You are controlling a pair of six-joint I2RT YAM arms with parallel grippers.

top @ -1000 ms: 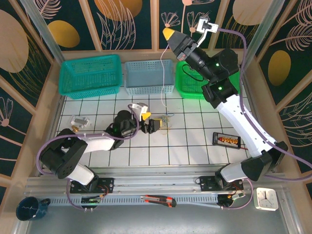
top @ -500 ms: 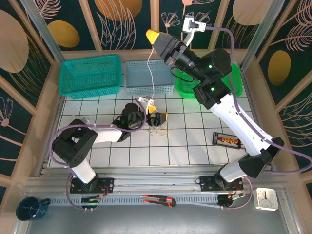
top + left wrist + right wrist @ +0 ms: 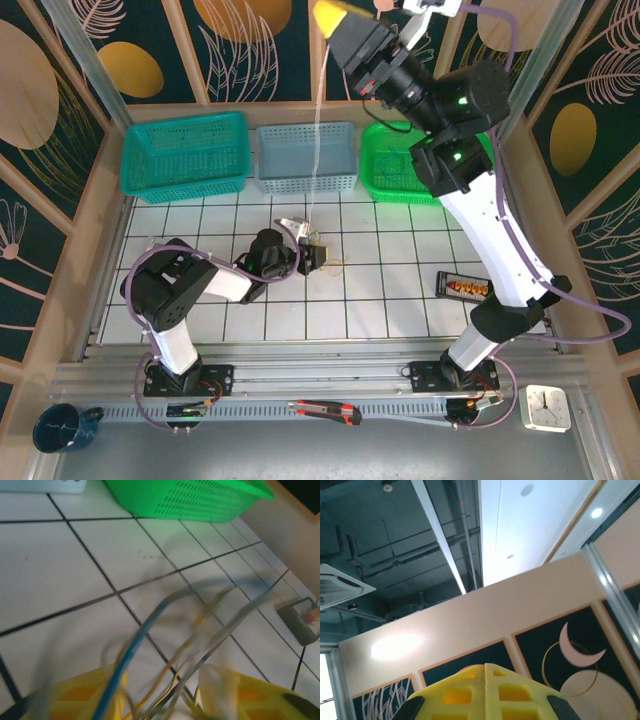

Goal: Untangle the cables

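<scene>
Near the middle of the white tiled table [image 3: 400,320], the left gripper [image 3: 314,254] lay low, its arm curling in from the table's near left corner. Seen close from the left wrist, the cables [image 3: 146,630] were blurred loops of thin blue, yellowish and pale wire rising from between two yellow fingers [image 3: 75,697]. A gap showed between those fingers with the wires running through it, but it could not be told whether they pinched the wires or only flanked them.

Above the table's far edge, the right gripper [image 3: 332,12] stood high on its white arm. Its yellow jaws were pressed together on one whitish strand [image 3: 317,140], which dropped in a straight line to the bundle beside the left gripper.

Along the far edge sat three baskets in a row: a teal basket [image 3: 185,152] on the left, a grey-blue basket [image 3: 300,156] in the middle and a green basket [image 3: 395,175] on the right. A small black box [image 3: 463,288] with orange parts lay near the right edge. In front of the near edge were a red-and-black utility knife [image 3: 325,408], a square white clock [image 3: 546,407] with numerals too small to read, and a dark blue mug [image 3: 60,428].
</scene>
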